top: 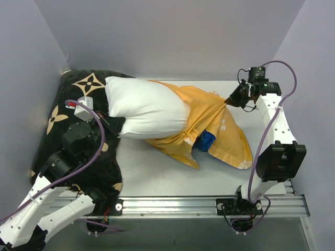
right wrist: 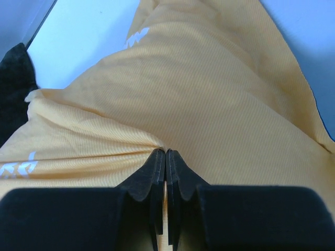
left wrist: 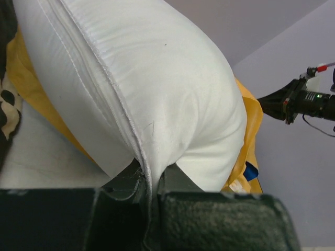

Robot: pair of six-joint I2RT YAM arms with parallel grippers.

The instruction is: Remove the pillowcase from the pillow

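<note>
**Current state.** The large plump white pillow (top: 146, 109) is held up by its left end above the pale table (top: 157, 178). About two thirds of its length is exposed. The thin orange-yellow fabric pillowcase (top: 212, 123), with white lettering and a patch of its blue side showing (top: 207, 141), covers only the pillow's right end. From there it trails away in a loose, bunched tail. The black cushion with tan flower motifs (top: 78, 102) lies near the pillow's left end and is not part of the task.

**Gripper state.**
- The left gripper (left wrist: 149, 183) is clamped on the seamed edge of the pillow at its left end, with the jaws nearly together on the white cloth.
- The right gripper (right wrist: 166, 157) is pinched nearly together on a gathered fold of the pillowcase, just beyond the pillow's right end (top: 229, 100). The fabric fans out taut from that pinch.

**Step in hand.** Judged from this layout, the task is in its extraction stage, and the case is more than half off.

**Next move.** The right gripper should open and let go of the fold, then grip the case anew. The left grip acts as the anchor. Both pinches hold thin cloth, so a steady pull is advisable because a jerk could slip either one.
</note>
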